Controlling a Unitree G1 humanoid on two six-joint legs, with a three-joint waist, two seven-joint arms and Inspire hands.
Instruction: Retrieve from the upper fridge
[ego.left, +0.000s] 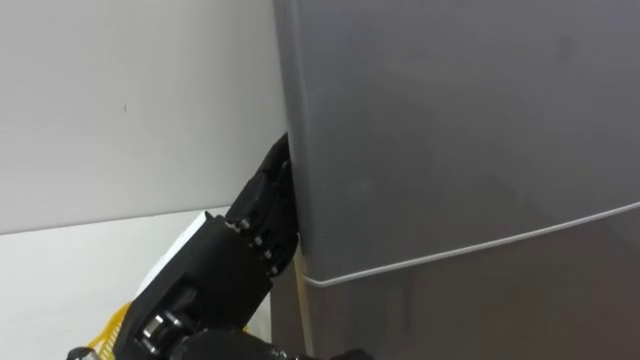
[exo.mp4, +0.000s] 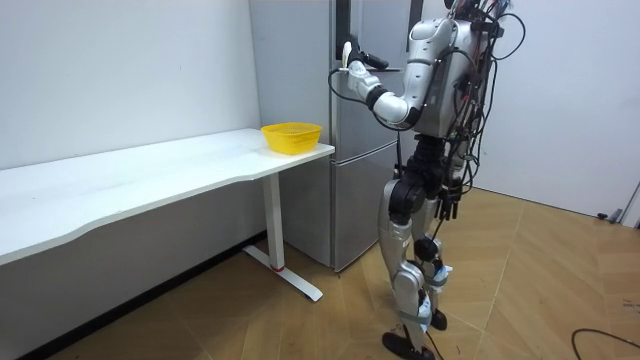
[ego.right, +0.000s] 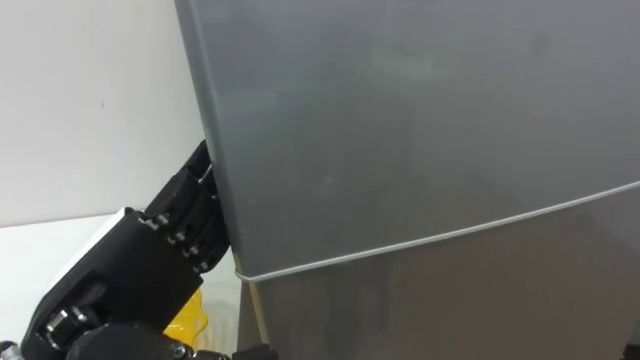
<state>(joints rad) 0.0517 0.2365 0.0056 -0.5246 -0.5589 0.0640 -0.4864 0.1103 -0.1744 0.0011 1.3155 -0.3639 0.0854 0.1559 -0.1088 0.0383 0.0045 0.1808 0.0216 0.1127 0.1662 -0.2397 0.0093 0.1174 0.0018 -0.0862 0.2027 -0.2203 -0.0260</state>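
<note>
head pair: both eyes face the fridge (ego.left: 460, 130) from very close, at its door's left edge; they share the door seam (ego.left: 450, 248), wall (ego.left: 130, 100) and table (ego.left: 60, 280) corner. room camera: well off, at the robot's left side, taking in fridge and table.

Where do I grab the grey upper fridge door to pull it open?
Take the grey upper fridge door by its left vertical edge, just above the lower door, coming from the white wall side: its flat front shows no handle, and the left hand sits there.
</note>
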